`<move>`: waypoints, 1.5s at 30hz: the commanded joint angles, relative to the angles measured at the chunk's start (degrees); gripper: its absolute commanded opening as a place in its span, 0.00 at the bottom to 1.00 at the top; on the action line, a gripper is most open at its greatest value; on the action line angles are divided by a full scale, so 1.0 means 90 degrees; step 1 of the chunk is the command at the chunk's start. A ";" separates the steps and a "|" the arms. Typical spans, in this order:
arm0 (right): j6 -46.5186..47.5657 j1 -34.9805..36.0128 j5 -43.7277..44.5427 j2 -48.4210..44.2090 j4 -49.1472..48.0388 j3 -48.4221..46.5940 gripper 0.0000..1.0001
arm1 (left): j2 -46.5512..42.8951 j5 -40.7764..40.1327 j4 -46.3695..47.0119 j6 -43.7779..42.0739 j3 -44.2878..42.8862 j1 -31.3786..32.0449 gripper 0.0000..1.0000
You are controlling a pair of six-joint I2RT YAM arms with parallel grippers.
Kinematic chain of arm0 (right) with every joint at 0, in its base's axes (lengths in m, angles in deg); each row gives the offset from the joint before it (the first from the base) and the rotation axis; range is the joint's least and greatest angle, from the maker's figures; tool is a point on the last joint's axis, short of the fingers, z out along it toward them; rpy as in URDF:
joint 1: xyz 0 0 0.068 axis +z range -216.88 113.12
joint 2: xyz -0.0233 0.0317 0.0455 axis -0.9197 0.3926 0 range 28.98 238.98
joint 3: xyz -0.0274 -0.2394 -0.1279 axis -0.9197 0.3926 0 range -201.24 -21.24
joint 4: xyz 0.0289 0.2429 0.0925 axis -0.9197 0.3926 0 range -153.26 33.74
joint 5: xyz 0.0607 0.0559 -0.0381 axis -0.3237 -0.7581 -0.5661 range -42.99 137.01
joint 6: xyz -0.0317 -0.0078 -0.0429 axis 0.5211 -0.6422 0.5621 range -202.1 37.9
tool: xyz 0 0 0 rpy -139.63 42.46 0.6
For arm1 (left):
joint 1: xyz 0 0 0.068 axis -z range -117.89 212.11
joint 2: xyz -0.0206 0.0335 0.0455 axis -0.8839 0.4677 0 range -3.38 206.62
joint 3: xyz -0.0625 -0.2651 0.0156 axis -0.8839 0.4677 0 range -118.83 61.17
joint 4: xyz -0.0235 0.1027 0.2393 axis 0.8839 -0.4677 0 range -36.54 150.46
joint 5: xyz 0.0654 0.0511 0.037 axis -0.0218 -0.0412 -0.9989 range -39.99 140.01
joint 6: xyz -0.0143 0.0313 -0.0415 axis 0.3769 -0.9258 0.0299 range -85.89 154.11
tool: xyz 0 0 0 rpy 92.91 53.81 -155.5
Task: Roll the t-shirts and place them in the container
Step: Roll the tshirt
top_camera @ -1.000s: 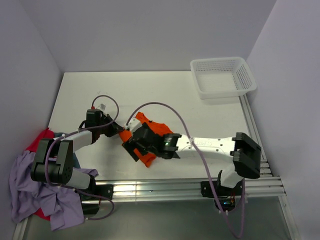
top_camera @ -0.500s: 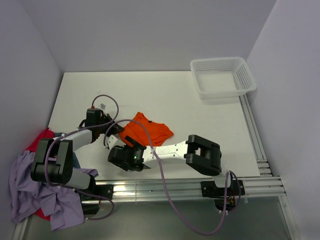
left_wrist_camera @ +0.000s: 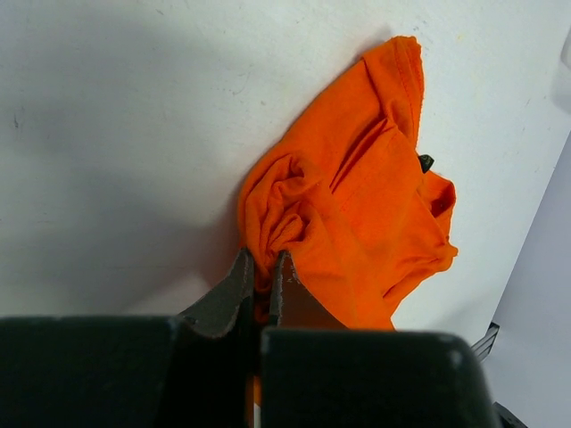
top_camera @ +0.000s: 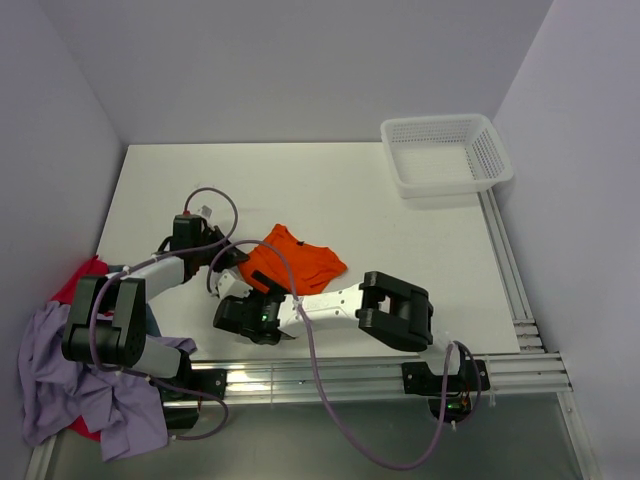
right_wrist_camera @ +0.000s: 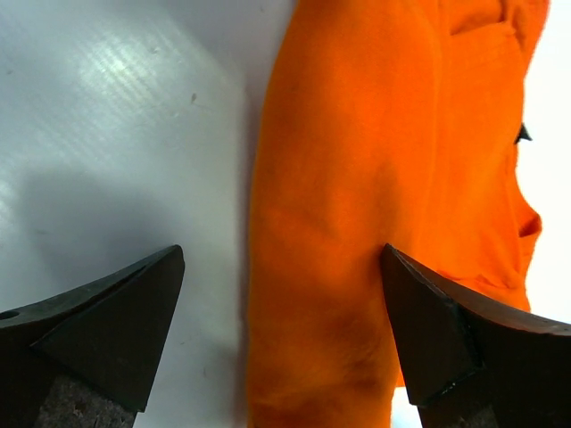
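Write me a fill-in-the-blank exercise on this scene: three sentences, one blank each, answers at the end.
1. The left gripper pinches a t-shirt whose colour is ____.
2. The right gripper hangs over that t-shirt with its jaws ____.
3. The white basket sits at the table's far ____ corner.

Missing words: orange; open; right.
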 commanded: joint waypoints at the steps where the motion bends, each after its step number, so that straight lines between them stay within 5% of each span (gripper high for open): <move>1: -0.0092 -0.0041 0.0471 0.0298 0.0187 -0.0230 0.98 | 0.0065 0.0200 0.0013 -0.0015 -0.0261 0.0015 0.00; 18: -0.0219 -0.0265 0.1028 0.0914 0.0607 -0.0328 0.79 | 0.0241 0.0649 -0.0319 0.0238 -0.0602 0.0005 0.00; 23: -0.0219 -0.0255 0.1105 0.1001 0.0763 -0.0415 0.45 | 0.0280 0.0884 -0.0523 0.0346 -0.0885 -0.0044 0.01; 27: -0.0287 -0.0265 0.1262 0.1099 0.0910 -0.0523 0.38 | 0.0280 0.0864 -0.0739 0.0317 -0.1042 -0.0044 0.01; 30: -0.0365 -0.0314 0.0883 0.0857 0.0891 -0.0494 0.23 | 0.0221 0.0874 -0.0769 0.0317 -0.1081 -0.0044 0.02; 34: -0.0473 -0.0625 -0.0619 -0.0030 0.0355 0.0003 0.00 | 0.0114 0.0806 -0.0729 0.0268 -0.1003 -0.0044 0.16; 40: -0.0629 -0.1826 -0.4055 -0.1126 -0.0437 0.0882 0.00 | -0.0100 0.0786 -0.0457 0.0258 -0.0750 -0.0044 0.57; 45: -0.0493 -0.2812 -0.6971 -0.1011 -0.0662 0.0922 0.00 | -0.0588 0.0602 -0.0114 0.0346 -0.0486 -0.0044 0.84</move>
